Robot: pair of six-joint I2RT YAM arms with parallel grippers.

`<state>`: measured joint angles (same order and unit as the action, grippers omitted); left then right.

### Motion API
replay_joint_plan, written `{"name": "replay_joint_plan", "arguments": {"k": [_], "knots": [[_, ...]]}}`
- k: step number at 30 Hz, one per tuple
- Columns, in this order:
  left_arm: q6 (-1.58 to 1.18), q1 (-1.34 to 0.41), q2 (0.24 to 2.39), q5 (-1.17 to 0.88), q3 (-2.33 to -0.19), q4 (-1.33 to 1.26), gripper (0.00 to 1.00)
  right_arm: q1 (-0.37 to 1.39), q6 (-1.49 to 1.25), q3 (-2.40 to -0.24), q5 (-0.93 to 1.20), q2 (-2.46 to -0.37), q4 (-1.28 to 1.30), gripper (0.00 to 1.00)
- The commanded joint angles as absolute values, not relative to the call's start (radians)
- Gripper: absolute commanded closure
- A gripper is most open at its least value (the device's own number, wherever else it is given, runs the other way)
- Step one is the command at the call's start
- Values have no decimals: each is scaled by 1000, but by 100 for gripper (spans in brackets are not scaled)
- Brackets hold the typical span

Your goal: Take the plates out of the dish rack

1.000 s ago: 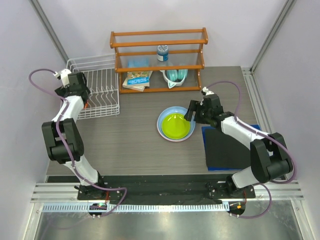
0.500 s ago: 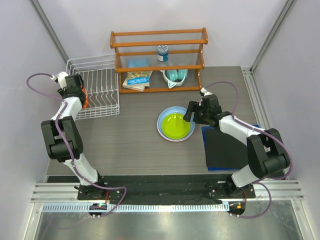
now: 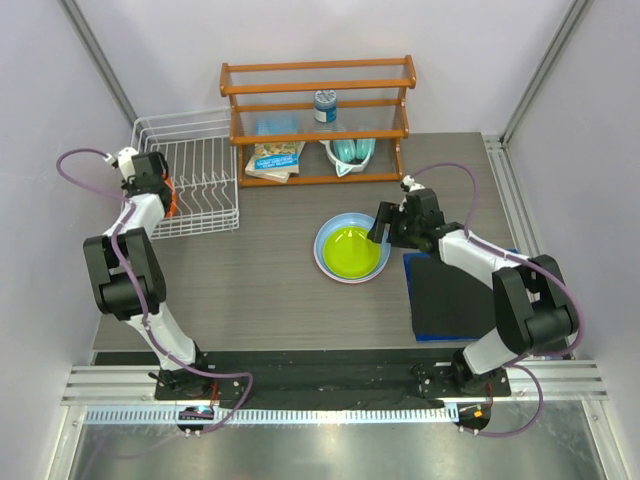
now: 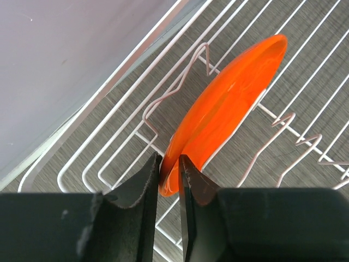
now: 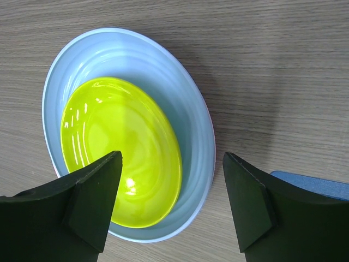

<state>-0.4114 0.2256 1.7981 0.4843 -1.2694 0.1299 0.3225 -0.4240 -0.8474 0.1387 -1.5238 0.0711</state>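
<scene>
An orange plate point(image 4: 229, 103) stands on edge between the tines of the white dish rack point(image 4: 117, 147), which sits at the table's back left point(image 3: 205, 175). My left gripper point(image 4: 169, 159) reaches into the rack's left side point(image 3: 165, 195), its fingers pinched on the orange plate's lower rim. A lime green plate point(image 5: 120, 147) lies inside a light blue plate point(image 5: 191, 109) at mid-table point(image 3: 328, 238). Just right of that stack, my right gripper point(image 3: 380, 228) hovers open, its fingers point(image 5: 92, 191) spread over the plates' right edge with nothing between them.
A brown wooden shelf point(image 3: 318, 120) stands behind the table's middle, holding a book point(image 3: 274, 160), a teal bowl point(image 3: 350, 152) and a bottle point(image 3: 325, 105). A dark mat with blue edges point(image 3: 455, 295) lies at the right. Walls close in on both sides.
My left gripper's jaws have closed from wide open onto the orange plate's rim, and its wrist shifted slightly. The right arm has hardly moved.
</scene>
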Motion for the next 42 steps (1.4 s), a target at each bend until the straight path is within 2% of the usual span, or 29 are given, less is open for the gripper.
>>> {"name": "replay_joint_plan", "arguments": {"k": [1,5,11,13,14,15,24,34,42], "knots": [[-411,238,1812,483,-1293,104,79,316,-414,-859,156,-1539,26,20],[-408,241,1815,483,-1292,100,83,313,-411,-859,161,-1543,18,20],[-413,248,1816,477,-1275,69,79,305,-411,-864,176,-1577,5,20],[-413,255,1822,472,-1284,81,88,307,-411,-864,181,-1585,5,20],[-411,255,1824,466,-1285,83,98,307,-411,-865,183,-1588,5,20],[-411,255,1822,463,-1284,84,100,307,-411,-864,184,-1588,5,20],[-365,249,1729,443,-1270,86,100,302,-413,-844,192,-1552,5,20],[-210,146,1606,714,-1250,107,100,301,-426,-836,212,-1509,8,20],[-221,110,1461,709,-1170,106,100,302,-428,-807,201,-1413,43,20]]}}
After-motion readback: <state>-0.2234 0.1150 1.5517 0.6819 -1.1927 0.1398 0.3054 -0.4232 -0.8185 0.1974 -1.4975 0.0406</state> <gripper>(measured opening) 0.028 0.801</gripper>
